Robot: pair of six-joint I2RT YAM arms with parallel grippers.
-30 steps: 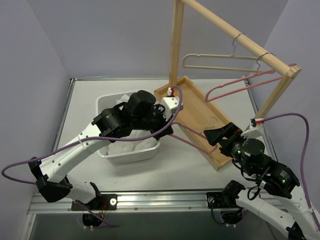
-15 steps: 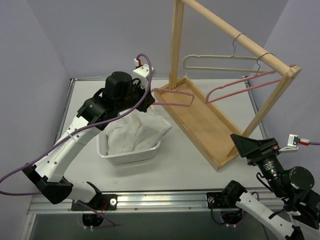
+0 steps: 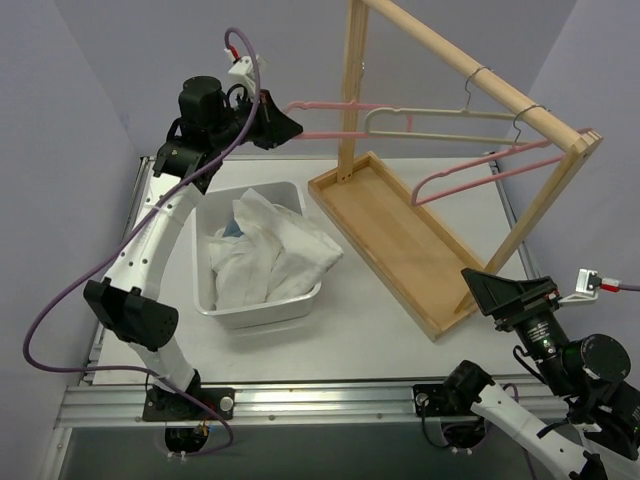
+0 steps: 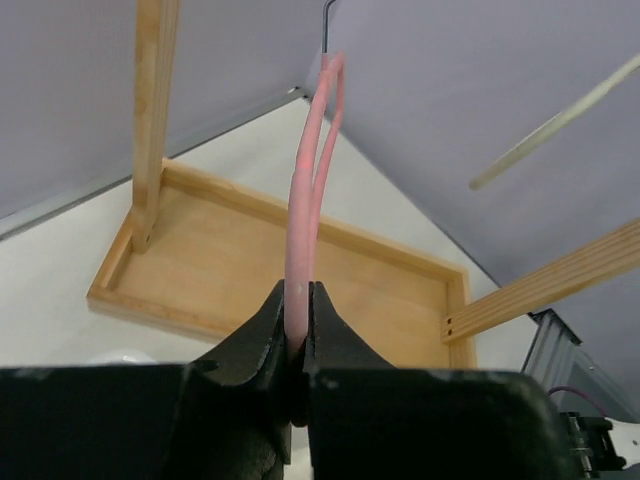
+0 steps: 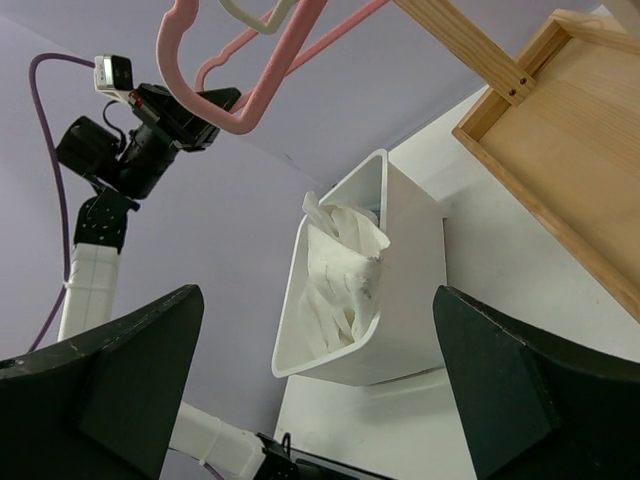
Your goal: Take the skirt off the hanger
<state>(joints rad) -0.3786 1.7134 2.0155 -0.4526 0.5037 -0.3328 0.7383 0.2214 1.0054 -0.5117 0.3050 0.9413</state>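
The white skirt (image 3: 270, 255) lies crumpled in the white bin (image 3: 255, 312), free of any hanger; it also shows in the right wrist view (image 5: 345, 270). My left gripper (image 3: 283, 122) is raised high at the back left and is shut on one end of a bare pink hanger (image 3: 325, 105), which points right towards the wooden rack. In the left wrist view the gripper (image 4: 298, 318) pinches the pink hanger (image 4: 305, 180) between its jaws. My right gripper (image 3: 500, 290) is open and empty at the near right, and its jaws stand wide apart in its own view (image 5: 320, 400).
The wooden rack's tray (image 3: 400, 240) lies right of the bin. A cream hanger (image 3: 440, 113) and a second pink hanger (image 3: 480, 165) hang from the rack's sloping rail (image 3: 470, 70). The rack's upright post (image 3: 352, 90) stands just right of my left gripper.
My left arm has lifted the pink hanger up from the bin to the back, leaving the skirt in the bin. My right arm drew back from the hanger to the near right.
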